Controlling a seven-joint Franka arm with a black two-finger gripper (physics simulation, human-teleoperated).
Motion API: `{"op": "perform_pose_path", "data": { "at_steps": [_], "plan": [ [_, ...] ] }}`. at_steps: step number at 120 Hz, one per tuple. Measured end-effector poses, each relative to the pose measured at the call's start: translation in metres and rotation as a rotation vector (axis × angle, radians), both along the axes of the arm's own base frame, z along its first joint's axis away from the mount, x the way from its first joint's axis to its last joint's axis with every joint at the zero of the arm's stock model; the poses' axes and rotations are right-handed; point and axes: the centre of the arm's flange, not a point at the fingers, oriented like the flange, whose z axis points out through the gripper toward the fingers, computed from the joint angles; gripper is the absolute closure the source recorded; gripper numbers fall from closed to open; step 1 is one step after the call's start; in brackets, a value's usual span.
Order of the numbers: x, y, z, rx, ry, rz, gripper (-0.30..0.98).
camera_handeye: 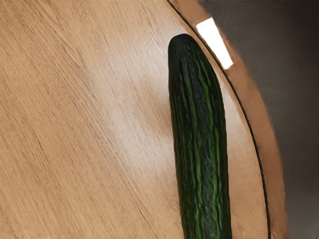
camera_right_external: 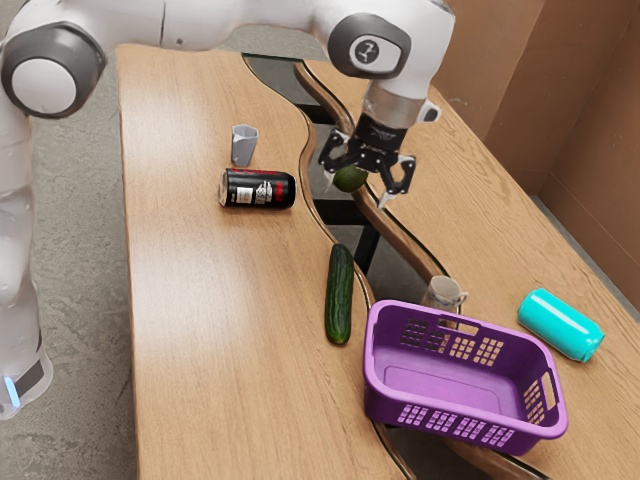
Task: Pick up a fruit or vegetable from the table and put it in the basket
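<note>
Cucumber (camera_right_external: 340, 295) on table (camera_right_external: 200, 320), exterior view's left of basket (camera_right_external: 384, 385); mug (camera_right_external: 440, 293) just behind basket.

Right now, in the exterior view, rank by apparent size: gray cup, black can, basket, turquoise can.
1. Purple basket, clearly largest
2. Black can and turquoise can: too alike to rank
3. Gray cup, smallest

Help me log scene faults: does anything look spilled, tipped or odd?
The black can by the grey cup and turquoise can beside the basket lie on their sides, not upright. No spill shows.
</note>
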Motion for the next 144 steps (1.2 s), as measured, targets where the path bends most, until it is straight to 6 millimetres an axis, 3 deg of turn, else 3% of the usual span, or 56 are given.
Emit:
{"op": "perform_pose_path", "data": {
  "at_steps": [15, 49, 75, 98, 113, 144],
  "plan": [
    [0.010, -0.010, -0.021, 0.018, -0.015, 0.097, 0.00],
    [0.023, -0.022, -0.037, 0.031, -0.048, 0.263, 0.00],
    [0.012, -0.028, -0.039, 0.042, -0.046, 0.345, 0.00],
    [-0.012, -0.026, -0.073, 0.064, -0.016, 0.402, 0.00],
    [-0.017, -0.026, -0.087, 0.071, -0.002, 0.416, 0.00],
    [-0.017, -0.025, -0.094, 0.066, 0.001, 0.346, 0.00]
  ]
}}
